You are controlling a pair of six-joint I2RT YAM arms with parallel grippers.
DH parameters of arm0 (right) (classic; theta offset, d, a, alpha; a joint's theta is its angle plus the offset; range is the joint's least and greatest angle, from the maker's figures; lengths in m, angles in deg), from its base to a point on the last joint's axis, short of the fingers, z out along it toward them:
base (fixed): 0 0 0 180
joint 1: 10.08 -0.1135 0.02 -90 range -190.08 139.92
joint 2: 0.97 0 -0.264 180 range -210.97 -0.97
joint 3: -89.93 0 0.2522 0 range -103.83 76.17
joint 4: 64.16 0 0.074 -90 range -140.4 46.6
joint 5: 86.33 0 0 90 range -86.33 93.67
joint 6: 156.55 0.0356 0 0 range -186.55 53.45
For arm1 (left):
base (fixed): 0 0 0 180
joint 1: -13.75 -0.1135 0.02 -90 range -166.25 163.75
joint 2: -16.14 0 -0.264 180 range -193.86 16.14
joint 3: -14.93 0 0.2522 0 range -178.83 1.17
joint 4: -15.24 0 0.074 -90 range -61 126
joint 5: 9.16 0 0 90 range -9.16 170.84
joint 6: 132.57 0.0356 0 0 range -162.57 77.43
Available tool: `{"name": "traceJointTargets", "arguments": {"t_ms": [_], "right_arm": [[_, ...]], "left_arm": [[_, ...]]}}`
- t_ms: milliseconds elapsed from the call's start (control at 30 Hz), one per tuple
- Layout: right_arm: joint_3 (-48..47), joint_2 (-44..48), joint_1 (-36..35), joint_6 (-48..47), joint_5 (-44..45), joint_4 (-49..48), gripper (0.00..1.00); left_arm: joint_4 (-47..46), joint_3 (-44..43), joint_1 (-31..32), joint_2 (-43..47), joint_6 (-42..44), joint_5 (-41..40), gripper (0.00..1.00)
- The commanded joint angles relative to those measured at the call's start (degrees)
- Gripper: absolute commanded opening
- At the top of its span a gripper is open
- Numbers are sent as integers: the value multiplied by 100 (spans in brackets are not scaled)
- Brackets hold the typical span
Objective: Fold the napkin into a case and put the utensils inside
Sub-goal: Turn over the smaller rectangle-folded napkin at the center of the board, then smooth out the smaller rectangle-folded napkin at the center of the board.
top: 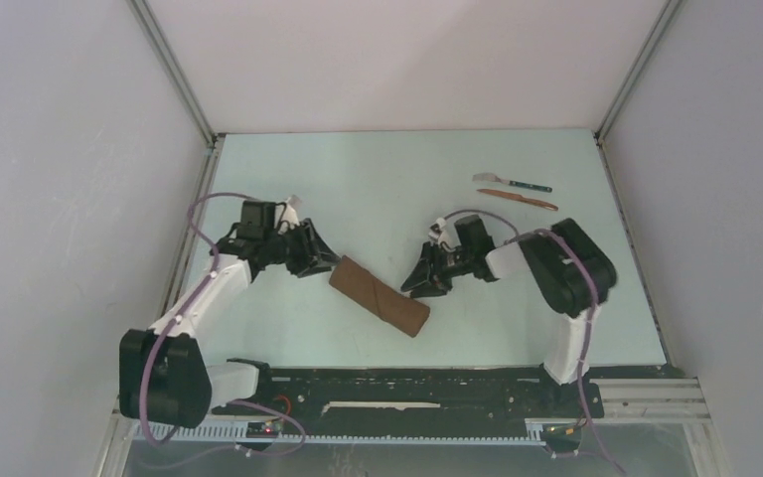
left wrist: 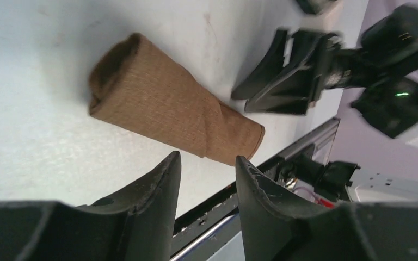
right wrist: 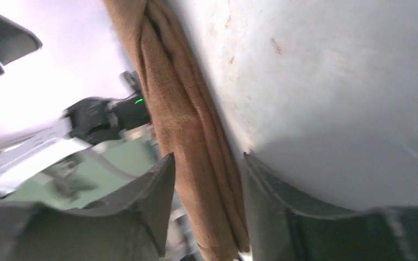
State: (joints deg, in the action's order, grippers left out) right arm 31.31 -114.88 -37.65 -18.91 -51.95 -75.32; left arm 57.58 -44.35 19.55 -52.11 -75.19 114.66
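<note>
The napkin is folded into a narrow brown case (top: 379, 295) that lies diagonally on the table in the middle. My left gripper (top: 323, 260) is open and empty just off the case's upper-left end. In the left wrist view the case (left wrist: 168, 106) lies just beyond the open fingertips (left wrist: 207, 157). My right gripper (top: 422, 283) is open close above the case's right side. In the right wrist view the case (right wrist: 190, 125) runs through the gap between its spread fingers (right wrist: 207, 157). The two utensils, a silver-headed teal-handled one (top: 513, 183) and a reddish-brown knife (top: 519, 199), lie at the far right.
White walls enclose the table on three sides. A black rail (top: 407, 383) with the arm bases runs along the near edge. The right gripper (left wrist: 277, 81) also shows beyond the case in the left wrist view.
</note>
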Motion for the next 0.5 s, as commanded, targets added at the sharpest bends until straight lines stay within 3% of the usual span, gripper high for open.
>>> {"name": "traceJointTargets", "arguments": {"t_ms": [0,100,200,333,467], "right_arm": [[-508,1764,89,-2593,1914,3695,60],[-862,2517,-473,-2842,2943,4646,64],[-971,2798,-1087,-2564,2700,4617,64],[-566,2511,-1663,-1748,1653,3005,63],[-52,1874,-1559,-1481,1582,1677,63]], "left_arm": [[-887,109,554,-347,-395,46,46],[-1892,401,649,-847,-1018,333,42],[-2625,414,666,-1448,-1461,535,36],[-2758,209,675,-1958,-1524,104,31],[-2721,139,711,-2582,-1591,-555,29]]}}
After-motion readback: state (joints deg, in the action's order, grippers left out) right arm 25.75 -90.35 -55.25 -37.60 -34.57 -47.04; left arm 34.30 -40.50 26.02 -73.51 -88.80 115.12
